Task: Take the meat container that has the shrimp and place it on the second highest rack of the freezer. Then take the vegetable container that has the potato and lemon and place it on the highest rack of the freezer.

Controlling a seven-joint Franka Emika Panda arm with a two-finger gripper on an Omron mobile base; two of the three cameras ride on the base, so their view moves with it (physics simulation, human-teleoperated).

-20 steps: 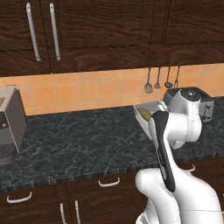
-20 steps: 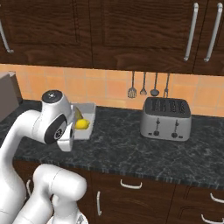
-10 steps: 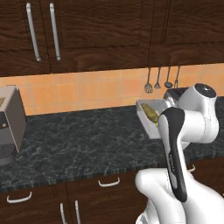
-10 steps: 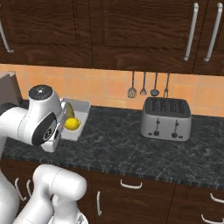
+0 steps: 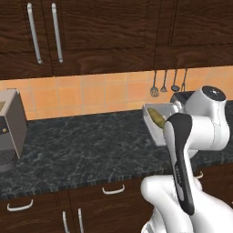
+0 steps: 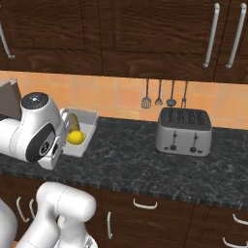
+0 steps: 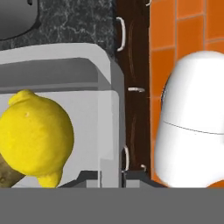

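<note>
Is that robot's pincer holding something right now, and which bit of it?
Yes: the pincer grips the white tray by its side wall. The lemon and potato ride inside.

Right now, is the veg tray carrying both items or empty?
Both in: the lemon lies in the white tray with the potato beside it, tray rim between the gripper fingertips.

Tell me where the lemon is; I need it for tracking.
The lemon lies in the white tray beside the potato, left of the toaster in the right base view. The hand view shows it against the tray's wall.
</note>
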